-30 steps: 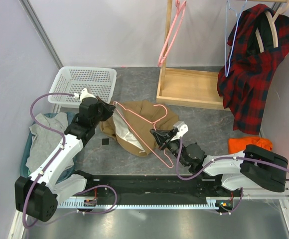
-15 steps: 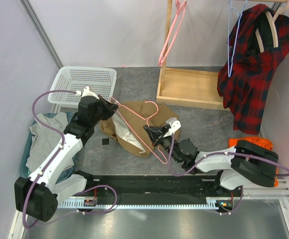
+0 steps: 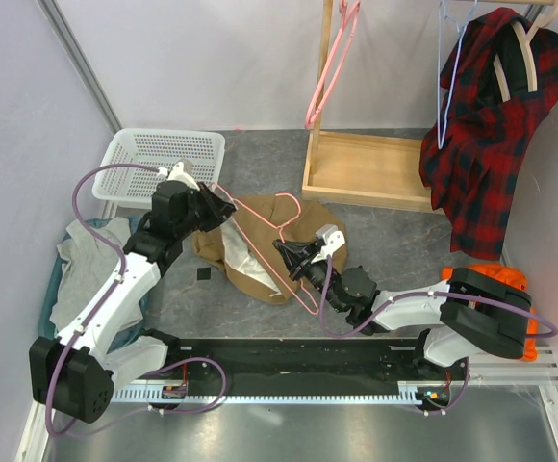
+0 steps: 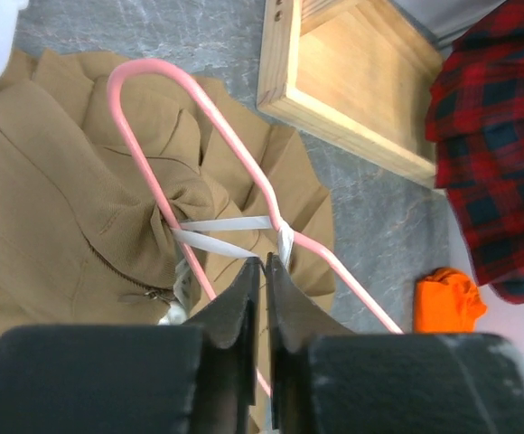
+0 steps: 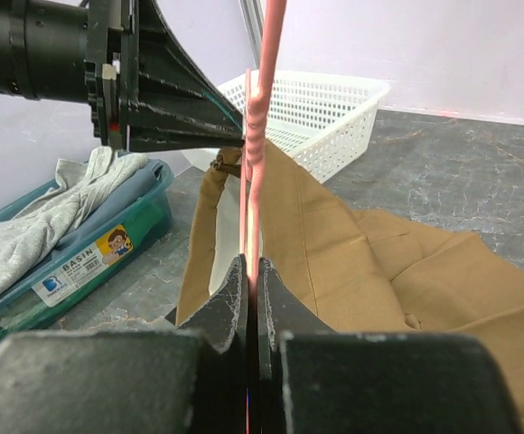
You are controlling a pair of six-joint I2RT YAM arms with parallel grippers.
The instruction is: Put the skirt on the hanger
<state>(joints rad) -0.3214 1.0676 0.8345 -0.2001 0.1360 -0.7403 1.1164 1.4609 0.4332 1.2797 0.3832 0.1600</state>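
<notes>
The tan-brown skirt (image 3: 260,252) lies crumpled on the grey table between my arms; it also shows in the left wrist view (image 4: 54,208) and the right wrist view (image 5: 361,262). The thin pink hanger (image 3: 292,201) stands tilted over it. My right gripper (image 3: 295,256) is shut on the hanger's shoulder wire, the jaws (image 5: 253,267) pinching it. My left gripper (image 3: 223,205) is shut at the skirt's white ribbon loop (image 4: 221,223), which crosses the hanger (image 4: 154,65). Its tips (image 4: 264,262) lift the skirt's edge against the wire.
A white basket (image 3: 164,154) stands at the back left. A teal bin (image 3: 58,289) with a grey garment (image 3: 87,260) is at the left. A wooden rack base (image 3: 366,168), a red plaid shirt (image 3: 481,125) and an orange cloth (image 3: 481,279) are to the right.
My right gripper has moved left and forward with the hanger. My left gripper has shifted slightly right and up, and the hanger now stands steeper over the skirt.
</notes>
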